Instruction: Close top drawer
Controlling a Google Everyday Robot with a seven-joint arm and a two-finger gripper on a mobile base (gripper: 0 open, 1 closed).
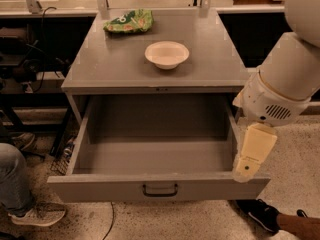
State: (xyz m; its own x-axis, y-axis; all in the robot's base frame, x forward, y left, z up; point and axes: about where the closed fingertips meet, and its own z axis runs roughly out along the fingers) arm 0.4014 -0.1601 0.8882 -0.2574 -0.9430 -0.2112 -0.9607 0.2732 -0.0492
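Note:
The top drawer [100, 186] is a wide grey metal drawer pulled fully out of its cabinet, empty inside, with a small black bail handle [160, 190] on its flat front panel. My gripper [251, 154] hangs from the white arm at the right. It sits just above the drawer's front right corner, by the right wall, its cream tip reaching down to the front panel's top edge.
On the cabinet top [110, 64] stand a white bowl [167, 54] and a green chip bag [129, 21]. A person's leg and shoe [30, 211] are at the lower left, another shoe [262, 214] at the lower right. Dark shelving and cables stand to the left.

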